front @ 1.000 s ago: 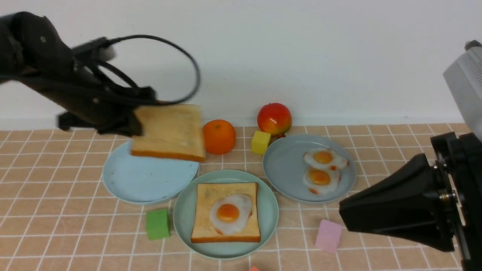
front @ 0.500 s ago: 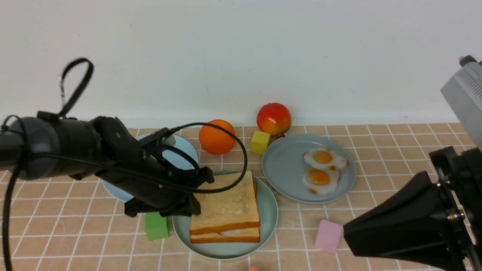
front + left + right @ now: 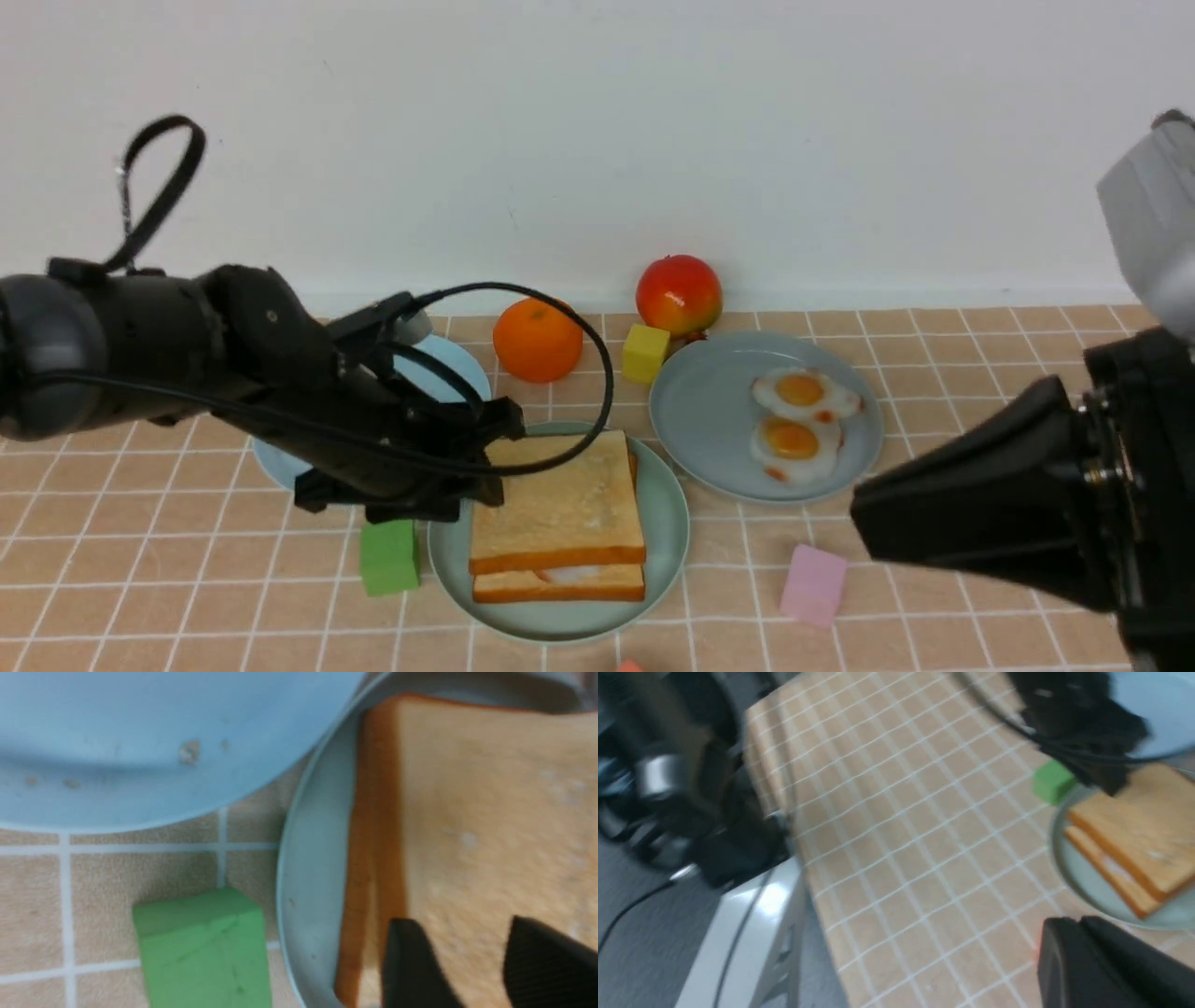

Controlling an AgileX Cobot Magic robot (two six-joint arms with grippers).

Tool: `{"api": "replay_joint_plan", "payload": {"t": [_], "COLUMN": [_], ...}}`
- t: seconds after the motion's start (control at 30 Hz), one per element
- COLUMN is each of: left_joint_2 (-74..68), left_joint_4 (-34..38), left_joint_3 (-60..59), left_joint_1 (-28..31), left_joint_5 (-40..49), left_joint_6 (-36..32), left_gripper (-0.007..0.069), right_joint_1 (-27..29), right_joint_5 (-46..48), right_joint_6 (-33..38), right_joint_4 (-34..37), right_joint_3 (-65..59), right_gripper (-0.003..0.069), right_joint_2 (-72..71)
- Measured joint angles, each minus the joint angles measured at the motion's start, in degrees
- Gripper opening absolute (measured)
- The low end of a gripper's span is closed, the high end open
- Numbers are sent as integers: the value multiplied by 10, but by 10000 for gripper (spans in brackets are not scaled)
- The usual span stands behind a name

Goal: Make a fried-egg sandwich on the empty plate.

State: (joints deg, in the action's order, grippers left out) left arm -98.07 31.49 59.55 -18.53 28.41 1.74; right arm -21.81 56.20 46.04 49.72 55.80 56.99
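Observation:
The fried-egg sandwich (image 3: 557,509) lies on the mint-green plate (image 3: 667,523): two toasted slices stacked. A white sliver of the fried egg (image 3: 571,574) shows between them at the front. My left gripper (image 3: 485,467) is at the sandwich's left edge. In the left wrist view it (image 3: 462,924) stands open over the top slice (image 3: 467,812), with bare toast between its fingers. My right gripper (image 3: 859,527) hovers high at the right, apart from the plate. In the right wrist view it (image 3: 1064,924) is shut and holds nothing, with the sandwich (image 3: 1134,835) beyond it.
A sky-blue plate (image 3: 448,364) sits behind my left arm. A grey-blue plate (image 3: 709,420) at the right holds two small eggs (image 3: 798,420). An orange (image 3: 537,339), an apple (image 3: 680,294) and a yellow cube (image 3: 646,353) stand at the back. A green cube (image 3: 389,557) and a pink cube (image 3: 814,583) flank the mint plate.
My left arm carried the second toast slice from above the sky-blue plate down onto the egg and lower slice. Its jaws have opened off it. The right arm barely shifted.

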Motion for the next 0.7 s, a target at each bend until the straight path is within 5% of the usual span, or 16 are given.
{"api": "replay_joint_plan", "payload": {"t": [0.13, 0.3, 0.7], "left_joint_2": [35, 113, 444], "left_joint_4": [-24, -47, -28], "left_joint_3": [0, 0, -59], "left_joint_1": [0, 0, 0], "left_joint_5": [37, 122, 260], "left_joint_6": [0, 0, 28], "left_gripper": [397, 386, 59], "right_joint_1": [0, 0, 0], "right_joint_5": [-53, -109, -149], "right_joint_6": [-119, -237, -284], "right_joint_4": [-82, -157, -178], "right_joint_3": [-15, -95, -294], "right_gripper": [61, 68, 83], "right_joint_2": [-37, -154, -532]}}
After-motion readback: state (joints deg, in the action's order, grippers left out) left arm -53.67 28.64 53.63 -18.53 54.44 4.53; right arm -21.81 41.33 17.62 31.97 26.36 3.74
